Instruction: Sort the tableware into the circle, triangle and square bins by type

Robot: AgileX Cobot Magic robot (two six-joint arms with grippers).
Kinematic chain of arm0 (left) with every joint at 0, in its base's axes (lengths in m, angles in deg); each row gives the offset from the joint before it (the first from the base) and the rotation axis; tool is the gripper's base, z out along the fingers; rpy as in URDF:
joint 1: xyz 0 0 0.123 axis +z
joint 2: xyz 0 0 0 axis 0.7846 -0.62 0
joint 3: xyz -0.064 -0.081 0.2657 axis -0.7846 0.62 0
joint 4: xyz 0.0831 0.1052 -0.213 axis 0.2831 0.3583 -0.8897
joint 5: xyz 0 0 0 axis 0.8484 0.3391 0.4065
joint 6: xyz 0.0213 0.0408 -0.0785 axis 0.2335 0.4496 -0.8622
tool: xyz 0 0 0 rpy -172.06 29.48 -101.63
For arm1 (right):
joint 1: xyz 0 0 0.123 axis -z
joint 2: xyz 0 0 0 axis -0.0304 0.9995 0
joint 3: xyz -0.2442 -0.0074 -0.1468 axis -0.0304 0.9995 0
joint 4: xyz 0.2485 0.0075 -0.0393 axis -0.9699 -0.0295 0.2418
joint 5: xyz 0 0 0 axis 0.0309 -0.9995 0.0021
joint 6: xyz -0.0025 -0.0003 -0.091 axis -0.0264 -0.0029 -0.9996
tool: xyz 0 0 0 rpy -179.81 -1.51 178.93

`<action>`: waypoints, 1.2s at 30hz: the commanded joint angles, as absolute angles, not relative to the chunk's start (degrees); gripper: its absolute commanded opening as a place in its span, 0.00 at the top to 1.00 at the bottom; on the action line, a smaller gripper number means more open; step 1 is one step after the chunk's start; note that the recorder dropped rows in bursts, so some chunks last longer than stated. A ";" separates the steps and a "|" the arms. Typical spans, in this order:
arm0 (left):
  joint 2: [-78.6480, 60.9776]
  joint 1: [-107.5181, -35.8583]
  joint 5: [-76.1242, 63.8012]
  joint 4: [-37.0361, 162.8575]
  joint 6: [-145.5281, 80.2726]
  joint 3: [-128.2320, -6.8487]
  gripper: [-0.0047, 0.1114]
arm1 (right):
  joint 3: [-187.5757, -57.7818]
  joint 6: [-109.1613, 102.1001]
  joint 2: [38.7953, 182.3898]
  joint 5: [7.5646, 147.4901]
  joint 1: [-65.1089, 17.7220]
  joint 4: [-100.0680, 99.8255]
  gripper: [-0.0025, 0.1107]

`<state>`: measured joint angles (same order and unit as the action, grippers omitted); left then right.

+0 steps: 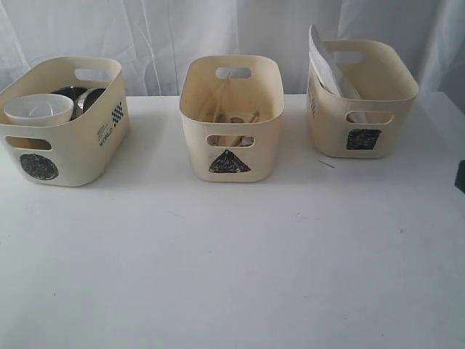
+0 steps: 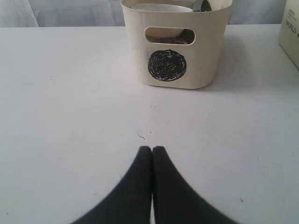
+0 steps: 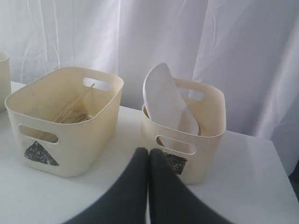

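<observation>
Left gripper and right gripper are pinched shut, empty. Plate leans in the square bin at the table's 2 o'clock. It looks stiff, slick and breakable, so I'd grab its sticking-out rim.

The white table before me carries three cream bins standing upright in a row, well apart: the circle bin on my left, the triangle bin in the middle, the square bin on my right.
</observation>
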<state>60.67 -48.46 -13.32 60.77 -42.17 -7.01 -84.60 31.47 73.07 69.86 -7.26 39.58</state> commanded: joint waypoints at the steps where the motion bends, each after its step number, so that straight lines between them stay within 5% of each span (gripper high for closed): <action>1: 60.98 -48.43 -13.50 60.56 -42.40 -6.85 0.96 | -78.61 22.01 69.30 70.91 -6.93 33.99 0.98; 13: 60.98 -48.43 -13.50 60.56 -42.40 -6.85 0.96 | -59.93 -1.56 44.41 71.59 -7.40 11.86 0.98; 36: 60.98 -48.43 -13.50 60.56 -42.40 -6.85 0.96 | -57.78 -2.83 39.37 71.63 -7.40 9.77 0.98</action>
